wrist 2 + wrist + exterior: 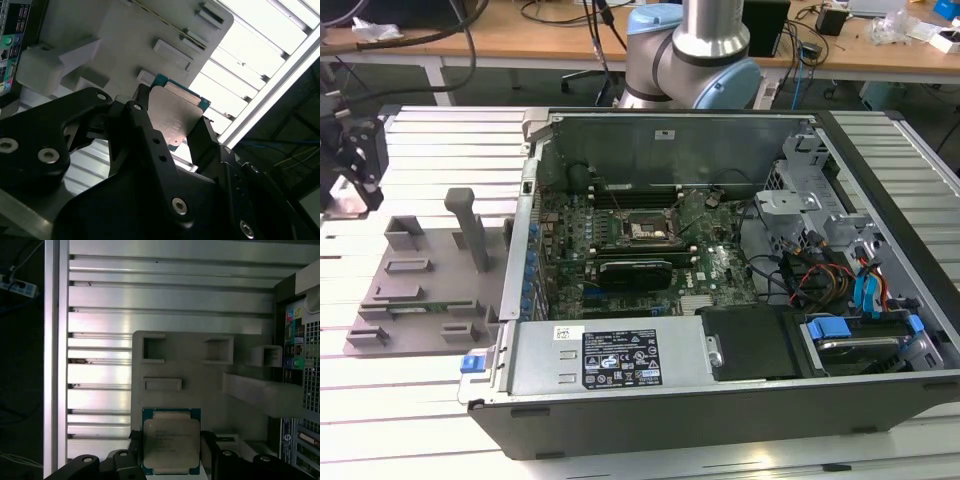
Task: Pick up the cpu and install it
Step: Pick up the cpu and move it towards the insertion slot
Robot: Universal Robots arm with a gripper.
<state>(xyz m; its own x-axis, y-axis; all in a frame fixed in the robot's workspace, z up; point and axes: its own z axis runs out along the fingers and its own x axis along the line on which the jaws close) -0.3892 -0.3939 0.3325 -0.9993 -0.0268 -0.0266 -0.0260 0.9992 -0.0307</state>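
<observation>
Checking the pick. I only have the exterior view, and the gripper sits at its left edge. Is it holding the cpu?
Observer: Yes. In both wrist views the gripper is shut on the cpu, with a finger on each of two opposite edges.
Operator: Which face is out?
Observer: The metal top faces both wrist cameras.
Operator: Clear of the tray?
Observer: Looks so. In the second wrist view the tray lies beyond the cpu, apart from it.
</observation>
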